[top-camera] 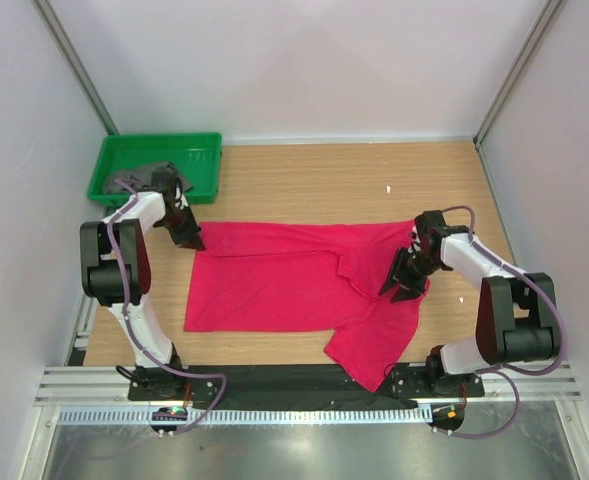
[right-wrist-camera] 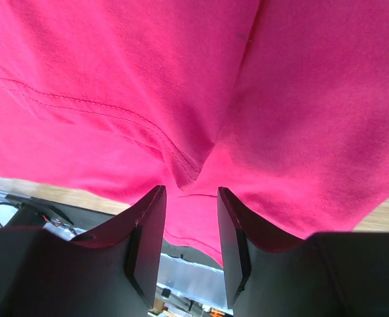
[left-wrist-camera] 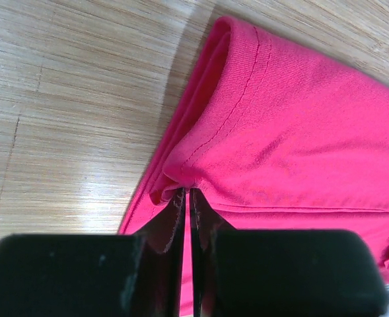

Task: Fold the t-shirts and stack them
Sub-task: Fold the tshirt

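The crimson-red t-shirt (top-camera: 284, 285) lies spread across the wooden table, its right part rumpled and reaching the front edge. My left gripper (top-camera: 189, 238) is at the shirt's far left corner. In the left wrist view it (left-wrist-camera: 188, 193) is shut on a pinched fold of the red cloth (left-wrist-camera: 300, 132) beside a stitched hem. My right gripper (top-camera: 399, 283) is over the shirt's right side. In the right wrist view its jaws (right-wrist-camera: 191, 191) stand apart, with red cloth (right-wrist-camera: 181, 79) bunched just beyond the tips and nothing pinched. The dark grey t-shirt (top-camera: 159, 172) lies crumpled in the green tray.
The green plastic tray (top-camera: 206, 150) stands at the far left corner, just behind my left arm. White walls close in the table on three sides. A black strip (top-camera: 274, 380) and a metal rail run along the near edge. A small white speck (top-camera: 389, 190) lies on the wood.
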